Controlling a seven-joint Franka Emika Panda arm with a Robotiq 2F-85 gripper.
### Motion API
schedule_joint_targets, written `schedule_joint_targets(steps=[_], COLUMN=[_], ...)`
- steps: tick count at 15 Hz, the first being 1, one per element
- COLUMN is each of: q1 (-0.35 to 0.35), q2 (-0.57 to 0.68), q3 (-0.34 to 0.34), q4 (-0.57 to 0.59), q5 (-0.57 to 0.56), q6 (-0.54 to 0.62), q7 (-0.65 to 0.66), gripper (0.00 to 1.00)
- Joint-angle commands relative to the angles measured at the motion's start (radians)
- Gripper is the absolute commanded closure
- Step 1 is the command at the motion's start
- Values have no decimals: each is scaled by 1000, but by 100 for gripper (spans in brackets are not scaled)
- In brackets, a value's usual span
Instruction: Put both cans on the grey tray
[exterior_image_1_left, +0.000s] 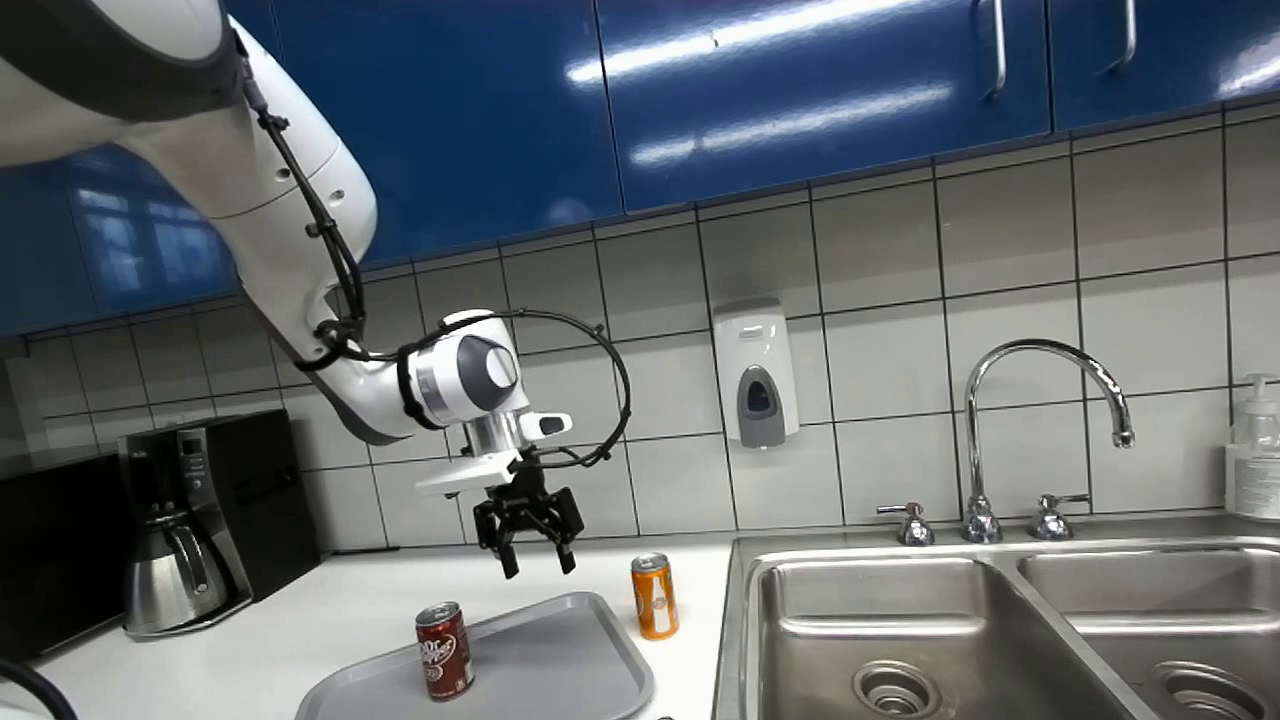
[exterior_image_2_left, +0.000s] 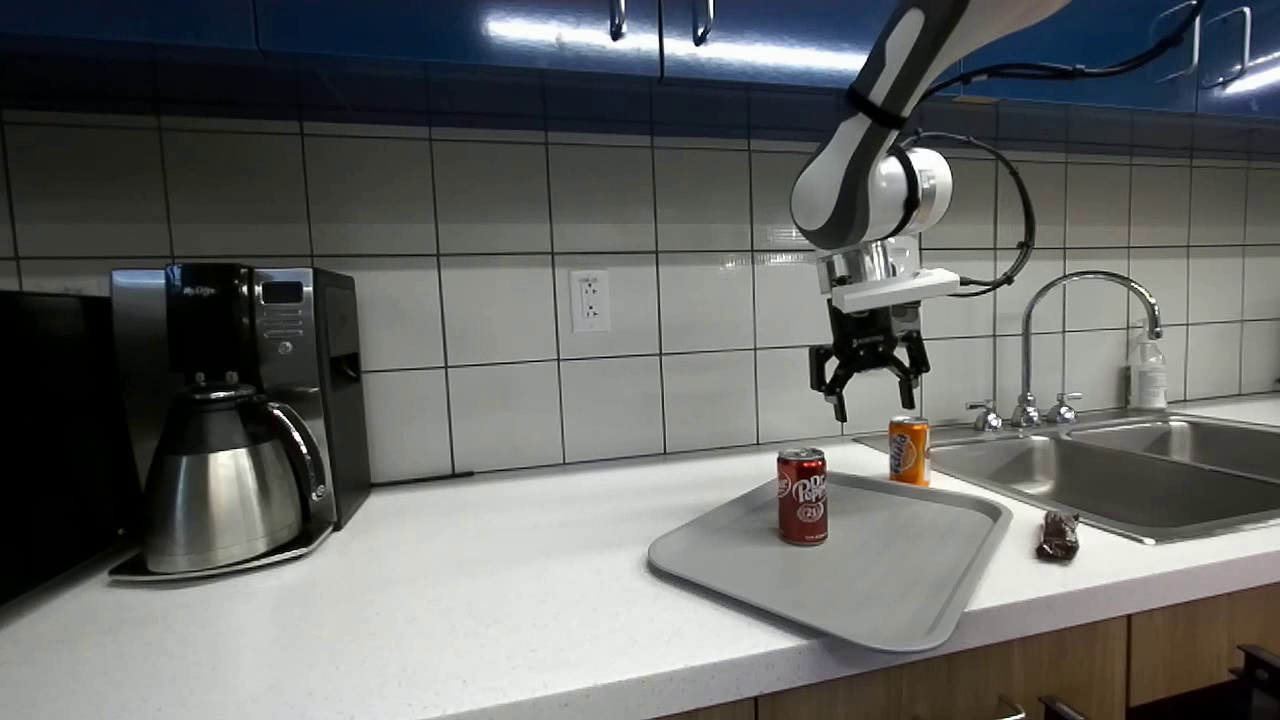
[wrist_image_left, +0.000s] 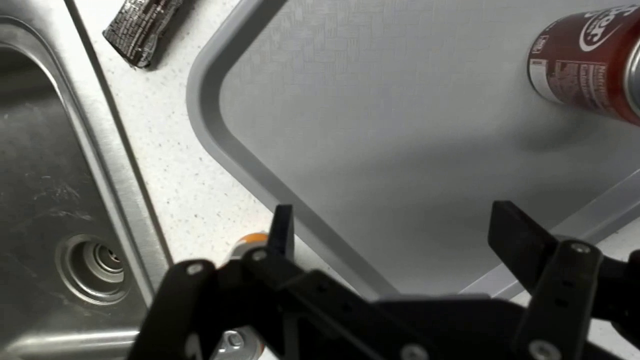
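The red can (exterior_image_2_left: 802, 500) stands upright on the grey tray (exterior_image_2_left: 880, 595); the orange can (exterior_image_2_left: 909, 453) is on the counter (exterior_image_2_left: 450, 600), just beside the tray. The gripper (exterior_image_2_left: 873, 403) hangs above, jaws apart.

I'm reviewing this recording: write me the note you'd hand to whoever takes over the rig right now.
Tool: open and empty, hanging higher than the can tops.
Red can: upright on the grey tray.
Orange can: upright on the counter, between the tray and the steel sink.
Done: one can of two is on the tray.
Left: grasp the orange one and set it on the tray, probably best clear of the red one.
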Motion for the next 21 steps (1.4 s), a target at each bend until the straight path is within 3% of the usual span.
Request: schedule_joint_targets(steps=[1, 21], q1=[-24, -69], q2=[20, 253], q3=[-17, -101], q4=[17, 230], q5=[-7, 29], q6=[-12, -53], q7=[26, 65], gripper=[0, 0])
